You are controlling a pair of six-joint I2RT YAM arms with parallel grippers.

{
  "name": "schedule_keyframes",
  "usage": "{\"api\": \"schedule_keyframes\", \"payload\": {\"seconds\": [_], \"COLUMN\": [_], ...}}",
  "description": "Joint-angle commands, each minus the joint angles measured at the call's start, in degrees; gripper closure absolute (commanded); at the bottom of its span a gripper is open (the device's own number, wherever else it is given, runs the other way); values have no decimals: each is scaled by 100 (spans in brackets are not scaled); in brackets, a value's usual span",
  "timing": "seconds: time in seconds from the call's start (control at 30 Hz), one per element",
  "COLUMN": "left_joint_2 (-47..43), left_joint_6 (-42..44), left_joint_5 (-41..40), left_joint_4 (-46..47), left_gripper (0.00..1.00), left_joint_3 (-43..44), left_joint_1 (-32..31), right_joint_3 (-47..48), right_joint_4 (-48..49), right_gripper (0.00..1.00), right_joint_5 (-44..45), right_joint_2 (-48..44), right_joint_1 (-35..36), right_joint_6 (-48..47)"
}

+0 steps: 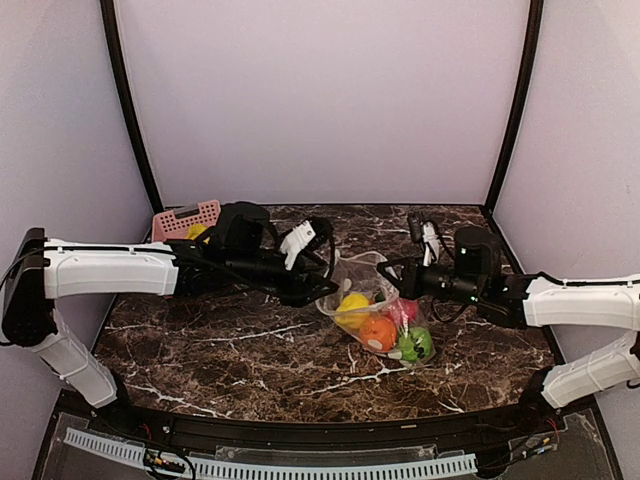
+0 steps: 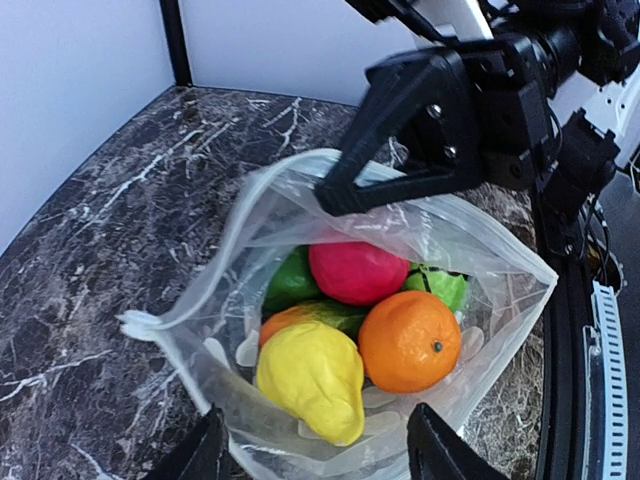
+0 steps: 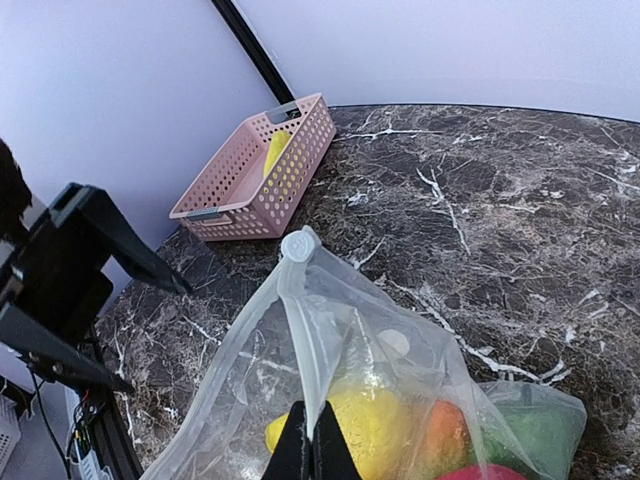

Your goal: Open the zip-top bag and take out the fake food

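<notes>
The zip-top bag (image 1: 366, 268) lies at mid-table with its mouth pulled open toward the left arm. In the left wrist view the bag (image 2: 225, 250) holds the fake food: a yellow piece (image 2: 310, 375), an orange ball (image 2: 408, 340), a pink-red ball (image 2: 357, 272) and green pieces (image 2: 293, 280). My left gripper (image 2: 318, 430) is open, its fingers either side of the bag's near lip, gripping nothing. My right gripper (image 3: 312, 425) is shut on the bag's white zip strip (image 3: 300, 310) and holds that rim up. From above, the right gripper (image 1: 392, 268) is at the bag's far side.
A pink perforated basket (image 1: 185, 220) stands at the back left, also seen in the right wrist view as the basket (image 3: 250, 185) with a yellow piece (image 3: 277, 150) inside. Purple walls and black corner posts enclose the dark marble table (image 1: 230, 340).
</notes>
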Motion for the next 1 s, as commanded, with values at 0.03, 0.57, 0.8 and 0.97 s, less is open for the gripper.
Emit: {"api": "schedule_keyframes", "payload": {"seconds": [0.03, 0.57, 0.8, 0.97], "left_joint_2": [399, 2034, 2431, 2568], "left_joint_6": [721, 1272, 966, 675], "left_joint_5": [-97, -413, -811, -819], "left_joint_4": [-196, -496, -319, -92], "left_gripper": [41, 41, 24, 20], "left_joint_3": [160, 1043, 983, 737], "left_joint_1": [-417, -612, -587, -429], "right_joint_3": [-56, -473, -556, -614], "right_joint_4": [322, 744, 948, 1140], "right_gripper": [100, 100, 100, 100], "right_joint_5": [-42, 79, 48, 39], "right_joint_2": [187, 536, 818, 1075], "right_joint_1": [100, 119, 119, 121], "right_joint_6": [57, 418, 486, 538]}}
